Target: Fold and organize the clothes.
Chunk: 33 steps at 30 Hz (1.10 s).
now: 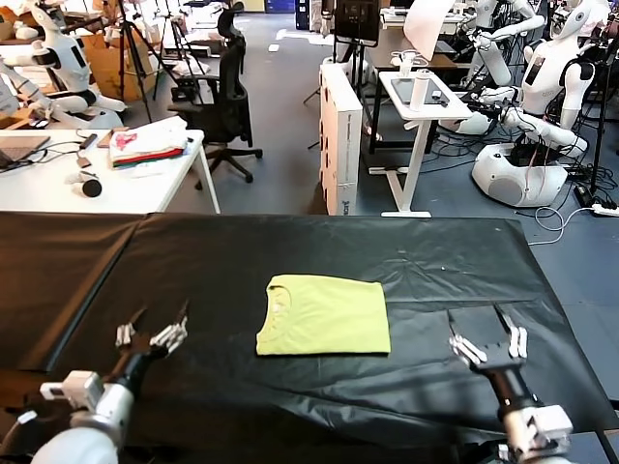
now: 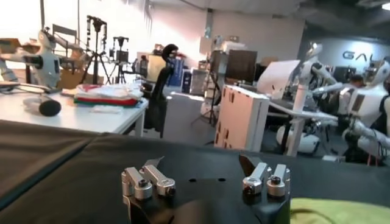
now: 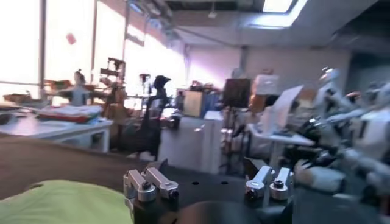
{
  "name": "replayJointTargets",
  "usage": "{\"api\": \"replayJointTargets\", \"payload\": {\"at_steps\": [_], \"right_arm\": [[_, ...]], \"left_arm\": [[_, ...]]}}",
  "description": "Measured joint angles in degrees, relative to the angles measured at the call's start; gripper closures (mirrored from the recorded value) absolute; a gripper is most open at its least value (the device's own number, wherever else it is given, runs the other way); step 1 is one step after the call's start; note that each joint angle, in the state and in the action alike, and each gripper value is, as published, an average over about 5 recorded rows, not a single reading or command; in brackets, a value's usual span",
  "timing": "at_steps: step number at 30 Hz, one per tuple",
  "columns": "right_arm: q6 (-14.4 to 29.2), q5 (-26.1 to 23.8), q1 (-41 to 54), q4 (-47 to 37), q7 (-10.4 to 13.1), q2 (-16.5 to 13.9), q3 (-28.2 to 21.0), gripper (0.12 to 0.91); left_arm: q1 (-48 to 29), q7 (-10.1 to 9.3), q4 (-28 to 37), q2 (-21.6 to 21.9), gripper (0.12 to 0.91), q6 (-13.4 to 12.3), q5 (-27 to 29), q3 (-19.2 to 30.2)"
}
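Observation:
The clothes, one lime yellow-green T-shirt, lie folded into a flat rectangle on the black cloth-covered table, near its middle. My left gripper hovers open over the cloth to the shirt's left, well apart from it. My right gripper stands open to the shirt's right, with nothing between its fingers. A corner of the shirt shows in the left wrist view past the open left gripper. The right wrist view has the shirt beside the open right gripper.
A white desk with a white, pink and red fabric pile stands beyond the table's far left. A black office chair, a white cabinet, a small white stand and other robots fill the room behind.

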Motion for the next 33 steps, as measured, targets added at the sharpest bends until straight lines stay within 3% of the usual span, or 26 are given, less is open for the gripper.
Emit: {"api": "replayJointTargets", "payload": {"at_steps": [5, 11, 15, 23, 33], "right_arm": [[-4.68, -0.33, -8.35, 4.16, 3.17, 3.04, 1.13, 0.118], [-7.79, 0.25, -13.57, 7.29, 3.93, 4.04, 0.79, 0.118], [-7.88, -0.31, -15.02, 8.04, 4.02, 4.57, -0.24, 0.118], [-7.54, -1.06, -15.29, 7.91, 4.29, 5.52, -1.65, 0.118], [-6.6, -3.58, -16.91, 8.38, 6.98, 6.86, -2.92, 0.118]], "left_arm": [[6.09, -1.12, -2.28, 0.92, 0.123, 1.34, -0.33, -0.89], [11.89, -2.57, -5.1, 1.71, 0.123, 2.25, -1.32, -2.38], [14.92, -3.76, -6.66, 2.02, 0.123, 2.91, -2.29, -2.17], [17.77, -3.71, -8.36, 2.71, 0.123, 3.65, -3.03, -1.81], [18.21, -3.89, -8.7, 3.71, 0.123, 5.31, -5.6, -3.11]]}}
